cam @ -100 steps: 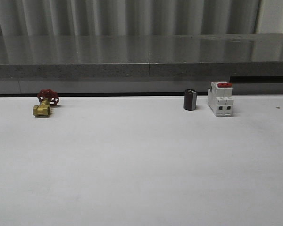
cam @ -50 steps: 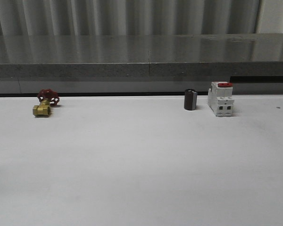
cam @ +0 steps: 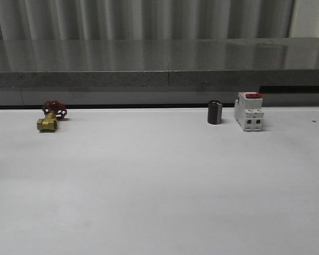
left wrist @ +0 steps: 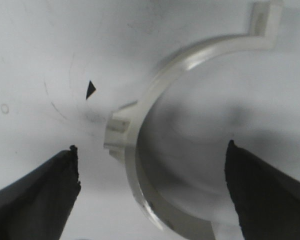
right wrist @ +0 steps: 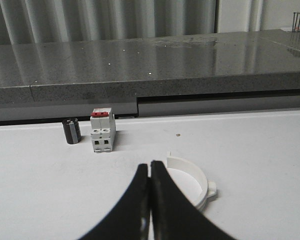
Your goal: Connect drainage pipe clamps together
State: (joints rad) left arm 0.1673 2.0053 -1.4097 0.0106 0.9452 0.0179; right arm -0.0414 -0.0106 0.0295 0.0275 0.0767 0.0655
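One white half-ring drainage pipe clamp (left wrist: pixel 144 107) lies flat on the white table, seen close up in the left wrist view. My left gripper (left wrist: pixel 151 147) hangs open over it, one black finger outside the arc by its side tab (left wrist: pixel 117 127), the other inside the curve. A second white half-ring clamp (right wrist: pixel 194 170) lies on the table in the right wrist view, its tab pointing away from the fingers. My right gripper (right wrist: pixel 149 164) is shut with nothing in it, its tips well above the table.
A brass valve with a red handwheel (cam: pixel 50 117) stands at the table's back left. A small black cylinder (cam: pixel 215 112) and a white breaker with a red switch (cam: pixel 249 111) stand at the back right. A grey ledge (cam: pixel 159 79) runs behind the table (cam: pixel 159 186).
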